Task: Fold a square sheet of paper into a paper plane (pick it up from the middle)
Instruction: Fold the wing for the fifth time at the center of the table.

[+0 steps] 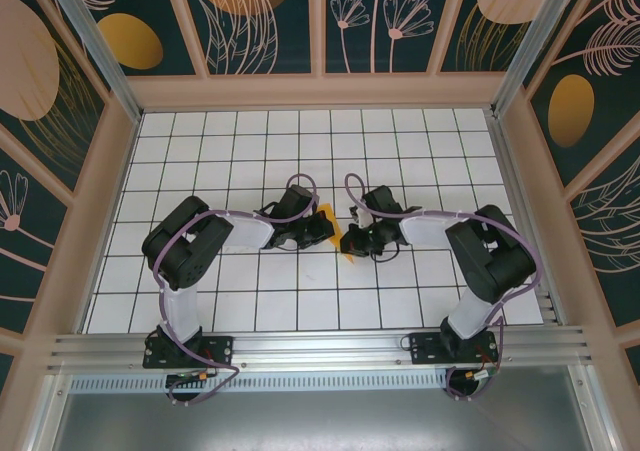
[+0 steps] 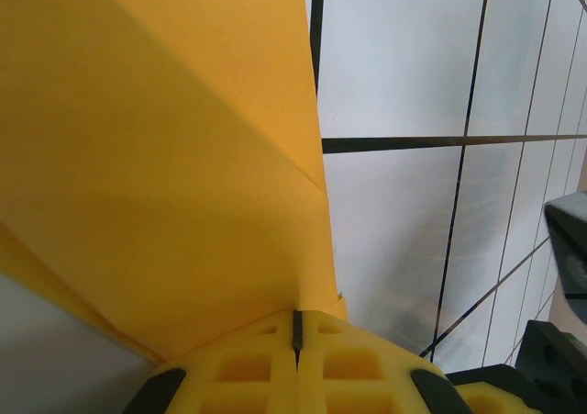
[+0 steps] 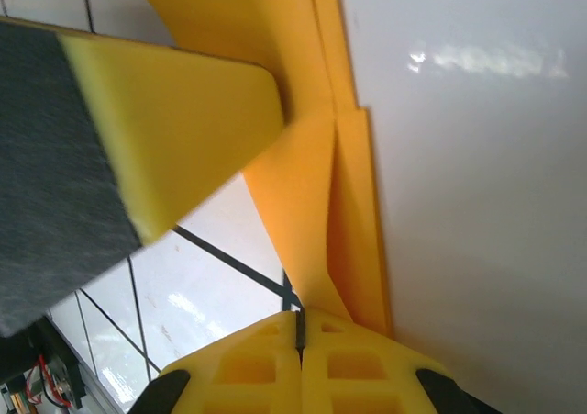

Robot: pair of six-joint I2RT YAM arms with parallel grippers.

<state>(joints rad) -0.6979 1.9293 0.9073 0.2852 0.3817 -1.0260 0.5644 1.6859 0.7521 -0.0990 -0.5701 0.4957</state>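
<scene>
- Folded orange sheet [image 1: 345, 243] is at centre of the tiled counter [image 1: 250, 141], btwn the two arms.
- Left gripper [image 1: 322, 228] & right gripper [image 1: 354, 239]: jaws closed, each pinching the sheet.
- Judged best: keep edges lined up, pull gently, no tearing.
- Wrist cams show layered folds at each pinch; top cam gives arm layout.

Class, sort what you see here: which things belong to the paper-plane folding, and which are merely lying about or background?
Job in hand: folded orange paper; left tool and right tool, both shut on it.
Not the job: gridded table; patterned walls.
</scene>
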